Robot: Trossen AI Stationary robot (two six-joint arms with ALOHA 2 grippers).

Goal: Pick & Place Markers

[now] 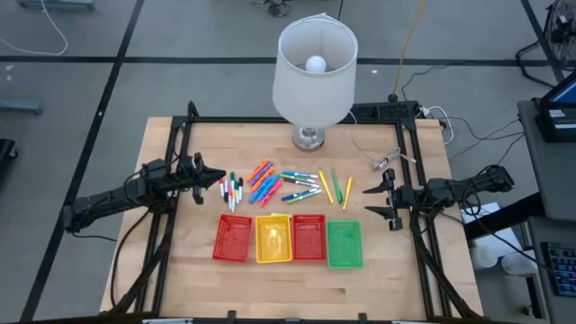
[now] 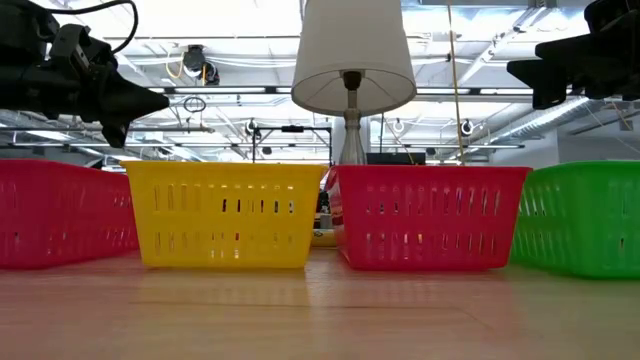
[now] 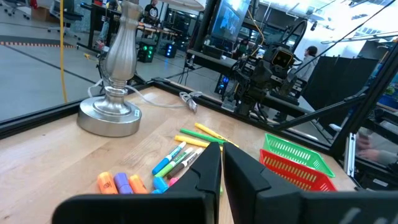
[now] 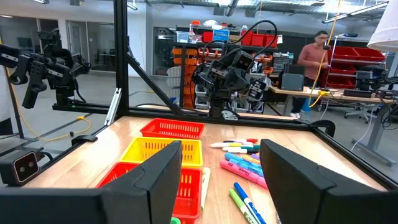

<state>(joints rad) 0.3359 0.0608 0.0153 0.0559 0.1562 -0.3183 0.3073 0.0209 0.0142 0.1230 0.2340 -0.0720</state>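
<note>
The markers are lying in a loose bunch on the wooden table, in the middle, between the lamp on the far side and a row of four trays on the near side. White ones with coloured caps are lying on the left of the bunch, orange, blue and pink ones are sitting in the middle, and yellow and green ones are lying on the right. None of the markers are sitting in a tray.

The trays are standing side by side, touching: a red tray, a yellow tray, another red one and a green tray.

The left gripper is hanging at the left of the table, just beside the white markers, with its fingers pressed together and nothing between them. The right gripper is hanging at the right side of the table, near the yellow markers, with its fingers about half open and holding nothing.

A person is standing far off in the room behind the table
</note>
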